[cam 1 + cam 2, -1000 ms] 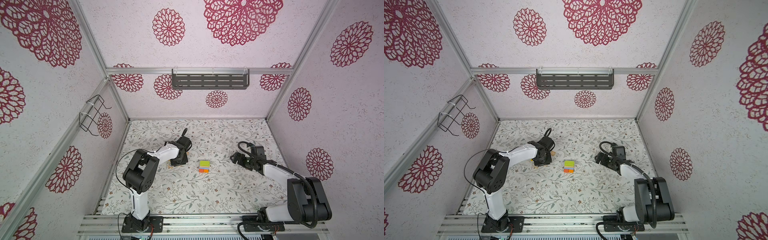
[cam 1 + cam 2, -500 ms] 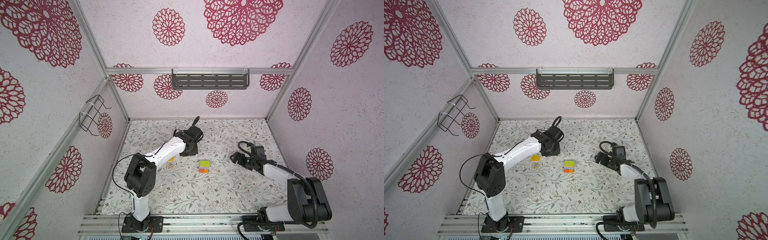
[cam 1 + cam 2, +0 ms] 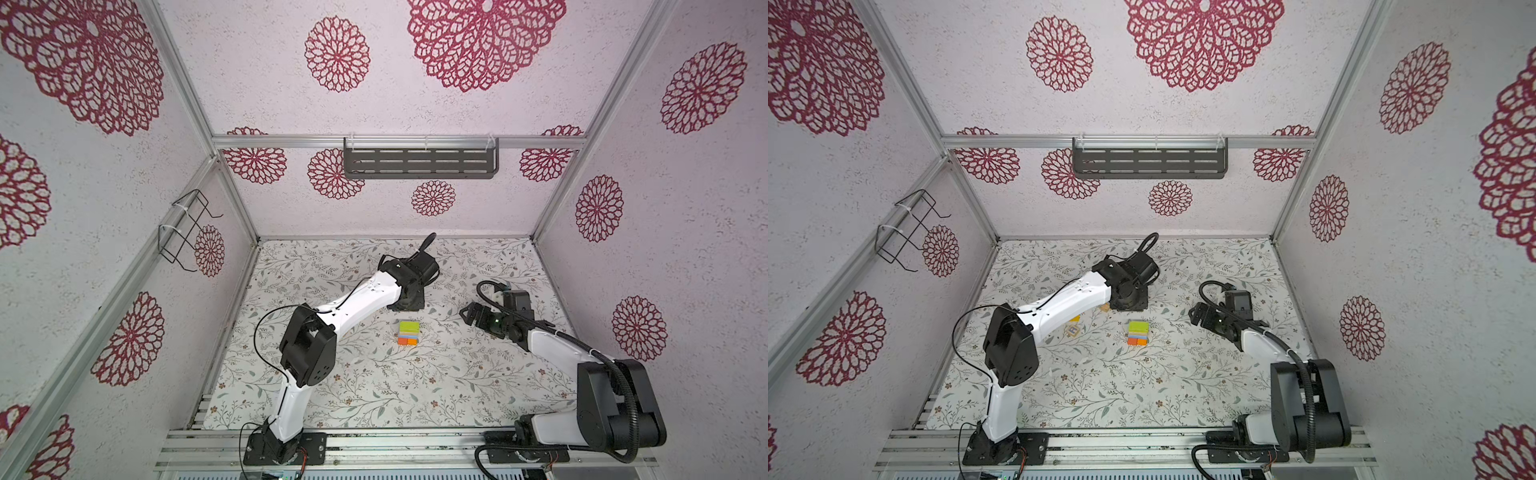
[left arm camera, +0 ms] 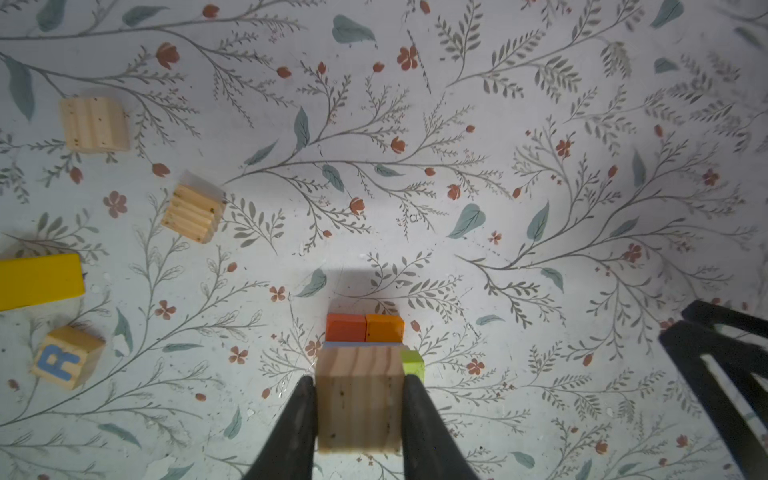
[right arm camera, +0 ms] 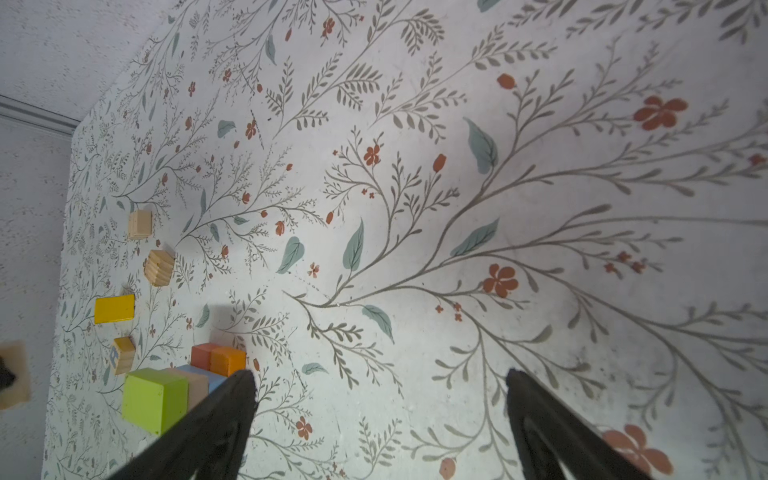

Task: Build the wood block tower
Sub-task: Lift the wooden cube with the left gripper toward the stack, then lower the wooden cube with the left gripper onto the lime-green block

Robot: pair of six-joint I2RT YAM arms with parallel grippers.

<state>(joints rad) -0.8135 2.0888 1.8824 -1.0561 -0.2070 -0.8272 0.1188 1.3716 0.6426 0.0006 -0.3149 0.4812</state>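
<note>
Now left gripper (image 4: 358, 380), clamped on a tan cube (image 4: 359, 411), has swung from loose blocks (image 4: 193, 214) to over the tower (image 3: 408, 332); placement next. Right gripper (image 5: 380, 372) idles, fingers wide.

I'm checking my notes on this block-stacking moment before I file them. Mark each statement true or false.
1. The left gripper is shut on a plain wood cube. True.
2. The right gripper holds the yellow block. False: its jaws are open and empty, and the yellow block lies on the mat.
3. A lime-green block sits on the tower. True.
4. The letter-R cube is stacked on the tower. False: it rests on the mat, apart from the tower, near the yellow block.
</note>
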